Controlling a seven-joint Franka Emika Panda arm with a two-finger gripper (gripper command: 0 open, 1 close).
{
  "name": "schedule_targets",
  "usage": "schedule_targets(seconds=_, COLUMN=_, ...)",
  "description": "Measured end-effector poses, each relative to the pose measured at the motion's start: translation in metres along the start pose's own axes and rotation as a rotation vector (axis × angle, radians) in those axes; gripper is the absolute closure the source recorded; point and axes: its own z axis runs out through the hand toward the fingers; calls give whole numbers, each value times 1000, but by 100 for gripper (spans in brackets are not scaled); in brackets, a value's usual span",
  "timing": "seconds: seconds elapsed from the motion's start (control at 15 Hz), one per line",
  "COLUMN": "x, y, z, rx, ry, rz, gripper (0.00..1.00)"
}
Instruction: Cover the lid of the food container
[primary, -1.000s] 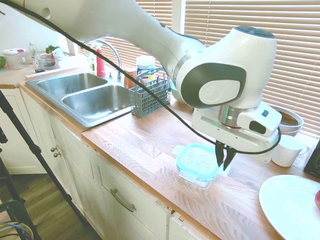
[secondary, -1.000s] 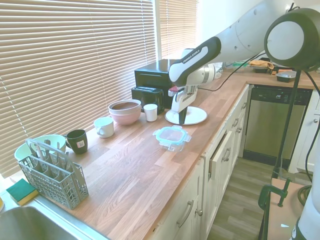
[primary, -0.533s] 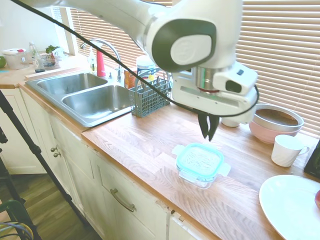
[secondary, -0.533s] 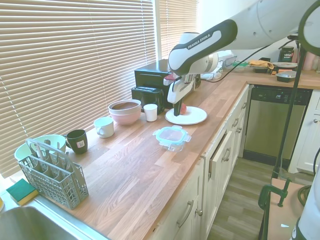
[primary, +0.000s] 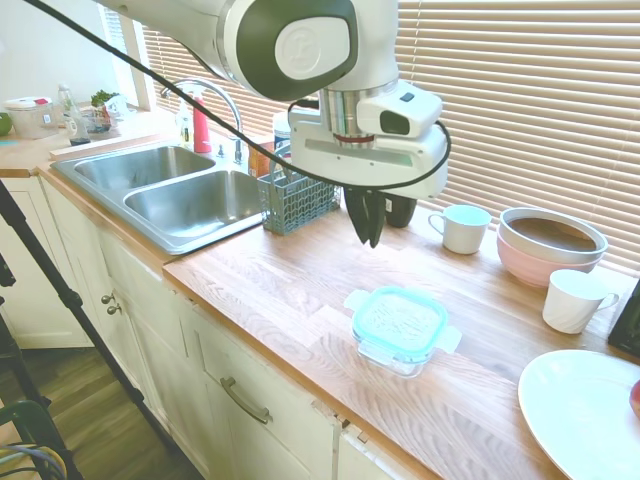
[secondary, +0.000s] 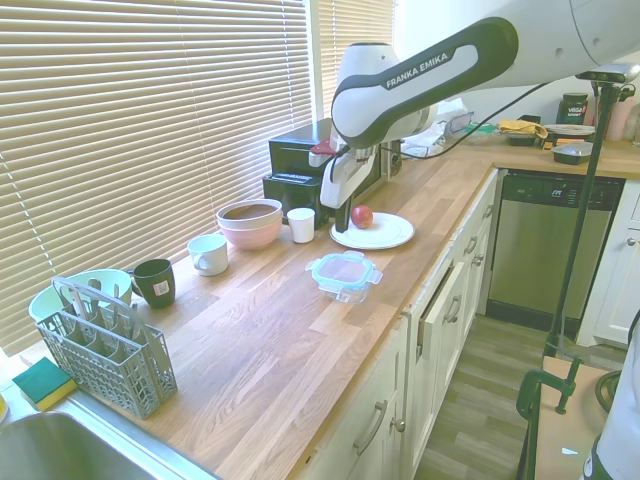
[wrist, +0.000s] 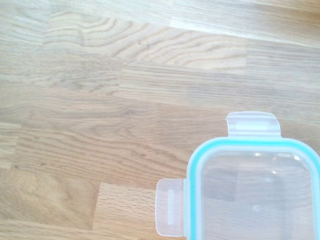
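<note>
Since the earlier frames, our dark two-finger gripper has risen and swung toward the sink, fingers together, holding nothing. We see the flat clear teal-rimmed lid seated on the shallow clear glass food container near the wooden counter's front edge; our wrist view crops it.

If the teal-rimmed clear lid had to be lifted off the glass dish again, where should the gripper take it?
Probably from straight above, fingers closing across two opposite teal rim edges of the flat, rounded-square clear plastic lid, between its splayed snap tabs. It lies level on the shallow clear glass food container, so no side face is exposed. The gripper hangs shut above the wooden counter.
</note>
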Motion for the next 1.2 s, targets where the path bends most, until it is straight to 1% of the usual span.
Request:
schedule_targets(seconds=0.33, x=-12, y=-4, z=15, rx=-17, ry=-28, rz=-16, gripper=0)
schedule_targets(seconds=0.73, x=-19, y=-4, z=28, rx=-24, ry=-43, rz=3, gripper=0)
schedule_targets(seconds=0.93, x=-20, y=-5, z=27, rx=-23, ry=-40, rz=7, gripper=0)
schedule_targets(seconds=1.2, x=-17, y=-6, z=16, rx=-11, ry=-22, rz=10, gripper=0)
